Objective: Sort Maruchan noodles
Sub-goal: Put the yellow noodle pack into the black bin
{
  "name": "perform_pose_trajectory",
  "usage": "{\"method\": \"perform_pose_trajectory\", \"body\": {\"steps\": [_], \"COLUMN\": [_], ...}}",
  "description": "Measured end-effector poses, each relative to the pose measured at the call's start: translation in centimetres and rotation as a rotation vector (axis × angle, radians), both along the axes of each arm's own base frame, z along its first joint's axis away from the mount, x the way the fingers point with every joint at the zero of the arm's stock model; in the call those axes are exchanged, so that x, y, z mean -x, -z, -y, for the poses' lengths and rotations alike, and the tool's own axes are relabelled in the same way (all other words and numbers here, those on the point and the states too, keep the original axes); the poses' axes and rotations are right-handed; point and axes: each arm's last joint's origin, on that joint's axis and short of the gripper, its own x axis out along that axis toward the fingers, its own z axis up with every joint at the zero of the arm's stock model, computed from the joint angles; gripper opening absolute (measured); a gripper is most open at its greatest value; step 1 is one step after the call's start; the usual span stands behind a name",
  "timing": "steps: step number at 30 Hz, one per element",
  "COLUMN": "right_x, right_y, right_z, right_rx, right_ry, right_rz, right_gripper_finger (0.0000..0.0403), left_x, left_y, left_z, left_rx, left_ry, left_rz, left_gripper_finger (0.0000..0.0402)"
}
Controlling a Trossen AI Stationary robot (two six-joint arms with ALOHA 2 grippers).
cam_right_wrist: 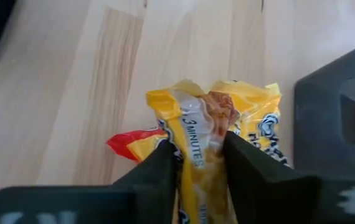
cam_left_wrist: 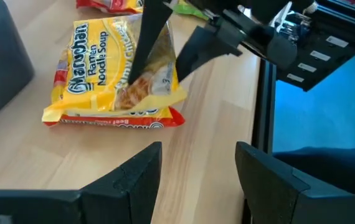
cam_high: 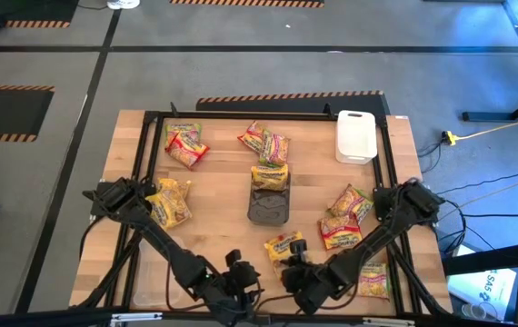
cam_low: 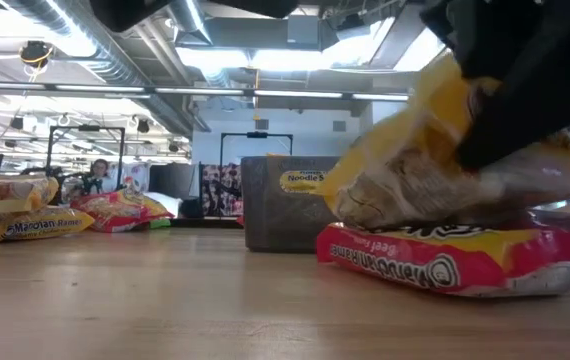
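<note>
**While pinching a yellow packet**

With my right gripper (cam_right_wrist: 196, 162) at the lower centre of the overhead frame, I clasp a yellow noodle packet (cam_right_wrist: 212, 124) lying atop a red packet (cam_left_wrist: 134, 121). My left gripper (cam_left_wrist: 196, 180) waits beside it, fingers apart, empty

table (cam_high: 214, 227) — wood | on it — ramen packets (cam_high: 170, 202), dark tray (cam_high: 268, 205), white tray (cam_high: 355, 136)

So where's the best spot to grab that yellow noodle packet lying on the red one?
Probably the crinkled end edge of the yellow packet, from above: that edge tilts up off the red packet, so fingers can straddle it. The right gripper pinches there.
</note>
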Motion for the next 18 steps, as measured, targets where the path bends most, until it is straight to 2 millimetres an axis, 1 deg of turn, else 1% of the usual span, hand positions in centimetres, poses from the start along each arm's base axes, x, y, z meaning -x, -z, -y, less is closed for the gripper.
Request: {"method": "perform_pose_trajectory", "body": {"steps": [2, 3, 5, 8, 10, 12, 14, 15, 18], "right_x": [0.1, 0.2, 0.2, 2.0, 3.7, 5.7, 7.3, 8.1, 10.1], "right_y": [-0.1, -0.5, -2.2, -5.6, -6.8, -7.4, -7.5, -7.4, -5.7], "right_z": [-0.1, -0.1, -0.3, -0.6, -0.7, -0.6, -0.2, 0.2, 1.9], "right_rx": [0.000, 0.000, -0.021, -0.019, 0.020, 0.053, 0.038, 0.029, -0.048], "right_ry": [-0.018, -0.032, -0.047, -0.081, -0.101, -0.092, -0.066, -0.040, 0.070], "right_rz": [-0.012, -0.027, -0.036, -0.037, -0.036, -0.011, 0.034, 0.048, 0.083], "right_gripper_finger": [0.0143, 0.0158, 0.0181, 0.0207, 0.0217, 0.0223, 0.0224, 0.0224, 0.0224], "left_x": [-0.1, -0.2, -0.3, -0.6, -0.8, -1.0, -1.4, -1.6, -2.3], "left_y": [0.0, 0.0, 0.0, 0.0, 0.2, 0.6, 1.3, 1.7, 3.0], "left_z": [-0.1, -0.2, -0.4, -0.8, -0.9, -1.1, -1.2, -1.3, -1.7], "left_rx": [-0.010, -0.010, -0.013, -0.015, -0.018, -0.029, -0.031, -0.035, -0.035], "left_ry": [0.003, 0.002, -0.001, -0.010, -0.015, -0.020, -0.025, -0.025, -0.041], "left_rz": [-0.001, -0.001, -0.002, -0.002, -0.004, -0.015, -0.019, -0.029, -0.055], "left_gripper_finger": [0.0198, 0.0198, 0.0198, 0.0198, 0.0198, 0.0198, 0.0198, 0.0198, 0.0198]}}
